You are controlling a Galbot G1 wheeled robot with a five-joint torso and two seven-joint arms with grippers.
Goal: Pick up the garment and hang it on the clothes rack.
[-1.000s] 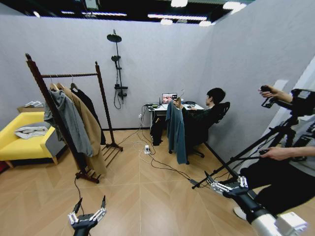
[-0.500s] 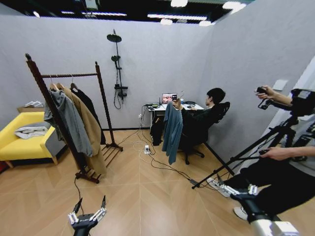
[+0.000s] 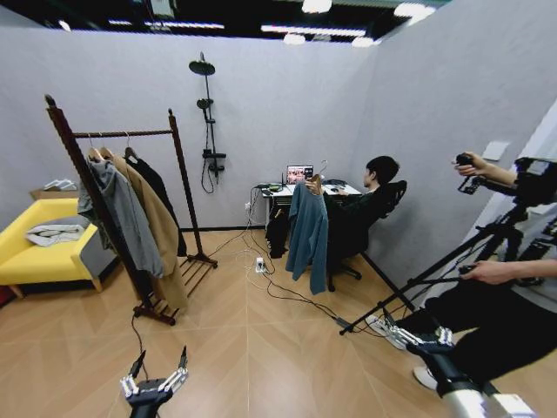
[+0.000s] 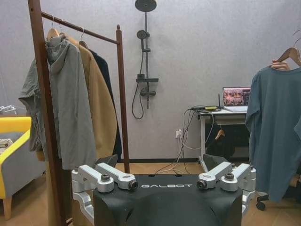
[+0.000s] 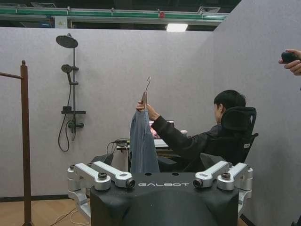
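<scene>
Nearest you, your left claw hangs low over the wooden floor, its fingers spread wide with nothing between them and nothing touching them. In the left wrist view the same claw shows both finger pairs splayed apart, empty. Your right claw sits low on the other side, in front of a standing person's legs, and its fingers stand wide apart too; the right wrist view shows that claw open and holding nothing.

Beyond the left claw, ahead and off to its left, stands the clothes rack. A grey hooded jacket, a long tan coat and a black garment hang from its bar.

Farther off, well ahead of both claws and nearer the right one's side, the garment hangs on a wooden hanger that a seated person's hand holds up in the air. It is well apart from the rack and from either claw. Behind it a surface carries a laptop against the back wall.
</scene>
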